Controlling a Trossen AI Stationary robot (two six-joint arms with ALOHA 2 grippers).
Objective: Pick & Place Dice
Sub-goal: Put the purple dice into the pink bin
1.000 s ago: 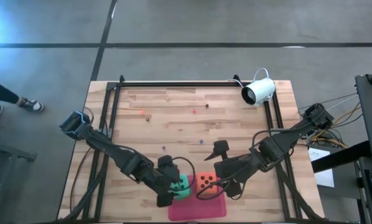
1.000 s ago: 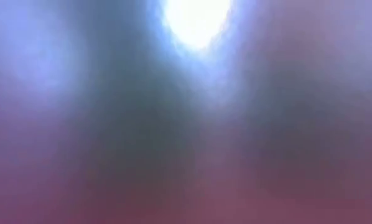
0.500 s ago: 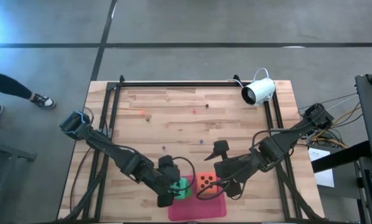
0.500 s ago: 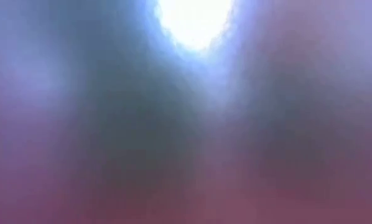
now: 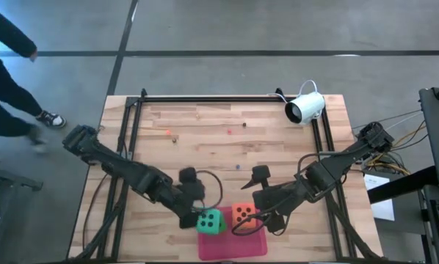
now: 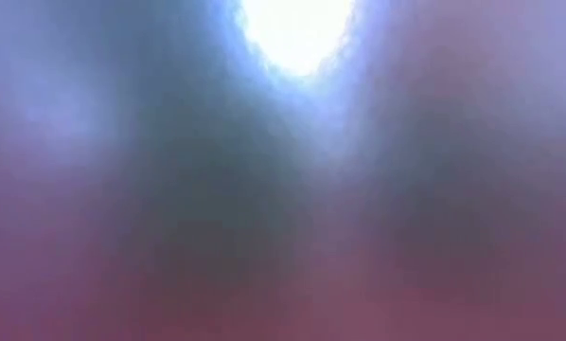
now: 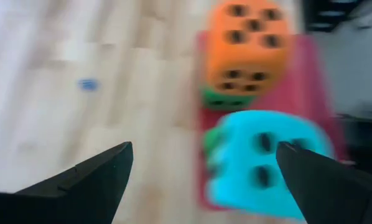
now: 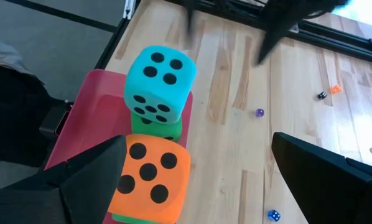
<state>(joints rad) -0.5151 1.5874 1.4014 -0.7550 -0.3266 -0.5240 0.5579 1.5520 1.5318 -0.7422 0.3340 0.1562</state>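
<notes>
From above, the wooden table (image 5: 205, 139) carries a pink mat (image 5: 234, 243) at its 6 o'clock edge, and on the mat's far end sit two stacks of dice side by side: the teal die (image 5: 211, 221) on the left and the orange-red die (image 5: 241, 213) on the right. The left gripper (image 5: 188, 213) sits just at 9 o'clock of the teal die, apart from it, while the right gripper (image 5: 258, 218) rests just at 3 o'clock of the orange-red die. A white camera (image 5: 305, 108) stands near the table's 1 o'clock corner, and a person (image 5: 6, 81) walks on the floor off the 9 o'clock side. The low view is only a purple blur with a bright patch, so nothing can be told there. The left wrist view shows its two fingers (image 7: 80, 180) spread wide and empty, the teal die (image 7: 267, 163) ahead of them, with a green die (image 7: 214, 99) under the orange-red die (image 7: 248, 45). The right wrist view shows its fingers (image 8: 80, 180) also wide and holding nothing; the teal die (image 8: 158, 81) sits atop a second green die (image 8: 156, 127), and the orange-red die (image 8: 148, 178) stands just beside that stack, all on the pink mat (image 8: 93, 118).
</notes>
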